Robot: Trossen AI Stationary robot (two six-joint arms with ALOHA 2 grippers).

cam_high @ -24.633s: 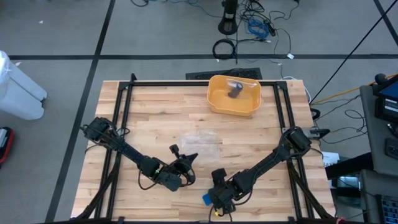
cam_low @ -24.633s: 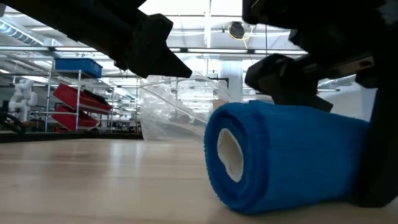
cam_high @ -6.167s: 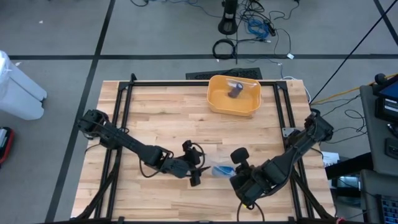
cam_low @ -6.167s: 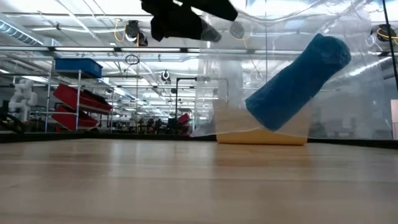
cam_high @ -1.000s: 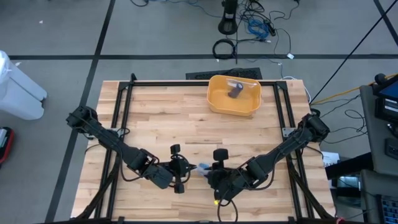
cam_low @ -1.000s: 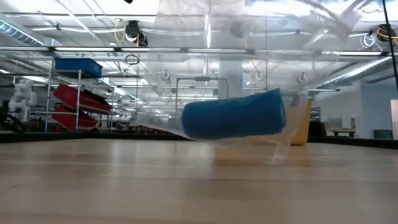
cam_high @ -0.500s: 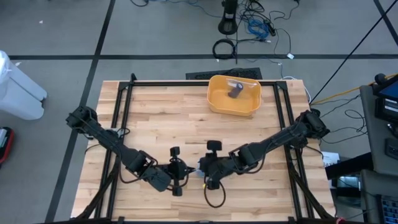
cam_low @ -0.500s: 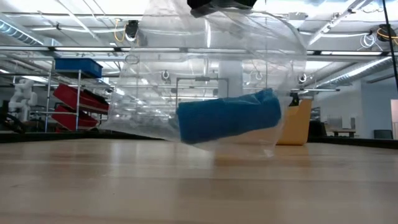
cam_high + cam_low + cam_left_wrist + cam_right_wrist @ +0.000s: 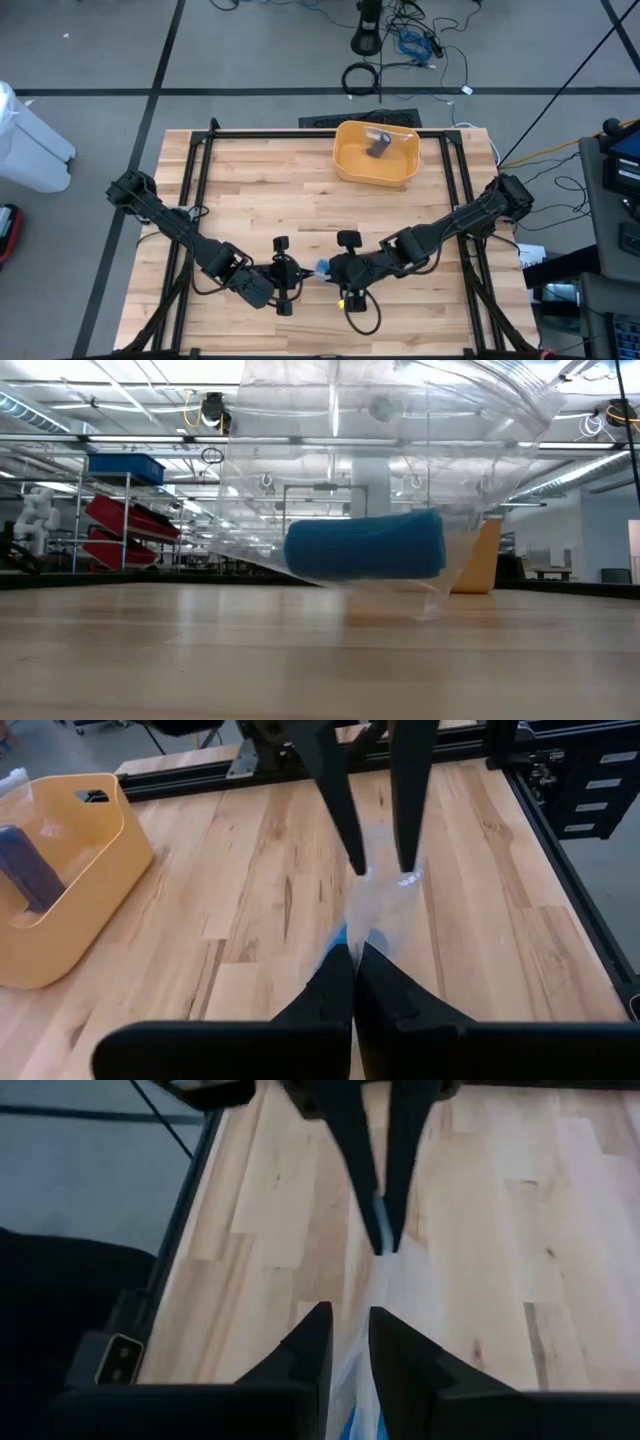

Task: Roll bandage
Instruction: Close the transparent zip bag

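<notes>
Scene: a wooden tabletop [image 9: 240, 180] with both arms meeting near its front middle; a yellow bin [image 9: 376, 153] stands at the far edge, right of centre, with a dark object inside it that is too small to identify.

Bandage: a blue rolled bandage [image 9: 365, 546] lies on its side inside a clear plastic bag [image 9: 400, 420]. In the low view the bag hangs lifted off the tabletop, with the roll sagging in its bottom; from above only a sliver of blue shows between the two grippers.

Left gripper: the left gripper [image 9: 353, 957] is fully closed, its fingers pinched on the film of the bag at the bag's left edge.

Right gripper: the right gripper [image 9: 349, 1342] faces it from the right with a narrow gap between its fingers; the bag's film runs into that gap, so it looks to be gripping the film, though contact is not plain.

Handling, roll: judged light and soft, a compressible fabric roll that would dent under a hard squeeze and could unwind if caught by a loose end. Best taken across its middle, around the barrel.

Handling, bag: thin, limp and slippery; it crumples and gives no support. The rim or a corner is the place to hold it, with enough film gathered to prevent slipping.

Risk: the roll can slide or tip inside the bag when it tilts.

Writing: no brand, label or text is legible.
</notes>
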